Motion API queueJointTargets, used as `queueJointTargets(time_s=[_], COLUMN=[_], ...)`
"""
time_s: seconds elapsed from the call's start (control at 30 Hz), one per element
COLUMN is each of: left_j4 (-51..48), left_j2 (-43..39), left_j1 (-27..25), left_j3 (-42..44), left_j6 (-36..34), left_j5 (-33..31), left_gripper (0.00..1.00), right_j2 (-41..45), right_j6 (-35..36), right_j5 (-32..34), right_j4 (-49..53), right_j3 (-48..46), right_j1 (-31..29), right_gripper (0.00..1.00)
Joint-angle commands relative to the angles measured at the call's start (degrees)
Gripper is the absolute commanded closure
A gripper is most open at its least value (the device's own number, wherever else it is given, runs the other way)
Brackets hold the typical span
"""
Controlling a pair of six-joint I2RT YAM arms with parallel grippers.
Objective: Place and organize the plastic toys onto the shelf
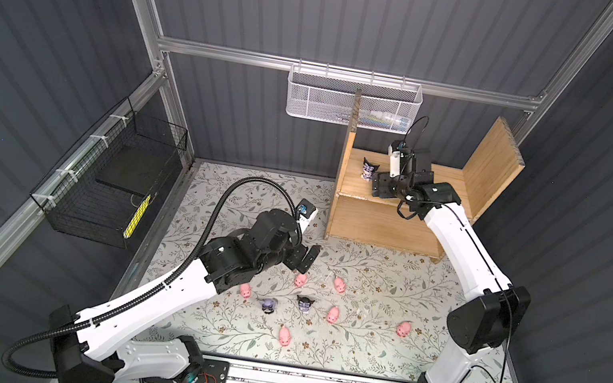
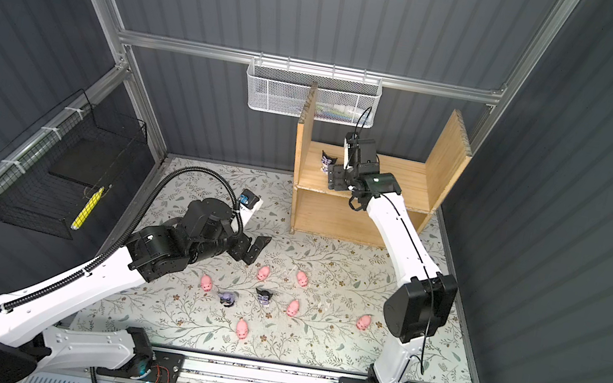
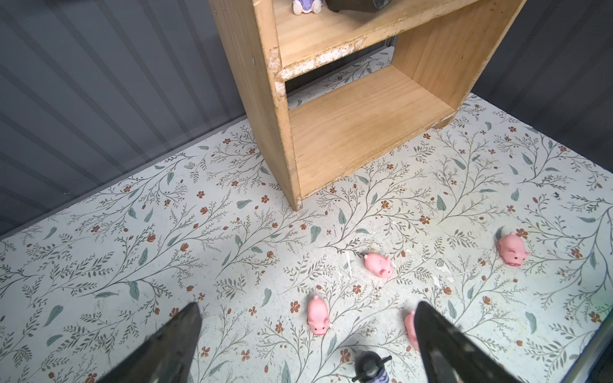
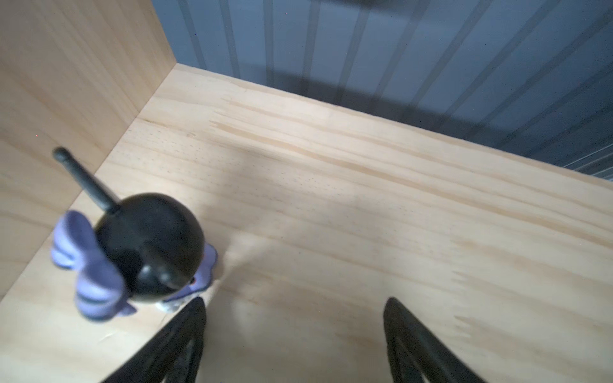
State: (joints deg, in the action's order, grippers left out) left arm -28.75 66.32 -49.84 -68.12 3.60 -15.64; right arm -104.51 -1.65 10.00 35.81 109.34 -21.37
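1. One toy, a black-hooded figurine point(image 1: 368, 168), is being seen standing upright on the top level of the shelf point(image 1: 494, 165). This is in the upper right of both top views, close to the shelf's left side board.
2. The right gripper point(image 4: 295, 308) is being held low over that same level, just beside the figurine. Its jaws are being held wide apart and nothing is being pinched. One fingertip is very near the toy, but it cannot be told if it is touching.
3. So this step is being judged as letting go of that toy on the shelf.
4. The left gripper point(image 1: 306, 259) is being held above the flowery table point(image 1: 386, 282), in the middle of the top views. Its jaws are spread too, and nothing is being pinched.
5. Six pink pigs point(image 1: 333, 314), a lavender-hooded figurine point(image 1: 269, 305) and another black-hooded toy point(image 1: 305, 304) are being left on the table, in the lower middle.
6. Next, the right gripper is probably needing to be pulled away slowly, so the standing toy is not being knocked over. The left gripper is needing to be lowered around the nearest pig point(image 1: 300, 280) and closed gently.
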Motion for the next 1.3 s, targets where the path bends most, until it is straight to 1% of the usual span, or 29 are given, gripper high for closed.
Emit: queueJointTargets(time_s=[0.0,0.6,0.83,1.03,1.27], left_j4=[-0.69,-0.58,-0.56,-0.63,-0.55], left_j2=[0.03,1.01,1.1,0.96,0.05], left_j1=[-0.24,-0.2,-0.23,-0.17,-0.25], left_j3=[-0.07,0.08,-0.01,0.14,0.66], left_j6=[0.01,-0.69,-0.87,-0.78,-0.01], left_j5=[-0.53,-0.89,-1.02,-1.15,-1.19], left_gripper=[0.0,0.0,0.0,0.0,0.0], right_j2=[-0.13,-4.95,-5.33,-3.8,-2.36], right_j6=[-1.24,0.24,0.22,0.9,0.01], right_j5=[-1.89,0.1,-0.14,1.11,-0.84], right_j4=[1.15,2.77,2.75,2.69,2.08], right_j3=[0.25,5.95,6.15,5.5,3.29], right_j1=[0.11,0.47,0.84,0.89,1.18], right_gripper=[0.18,0.18,0.18,0.17,0.17])
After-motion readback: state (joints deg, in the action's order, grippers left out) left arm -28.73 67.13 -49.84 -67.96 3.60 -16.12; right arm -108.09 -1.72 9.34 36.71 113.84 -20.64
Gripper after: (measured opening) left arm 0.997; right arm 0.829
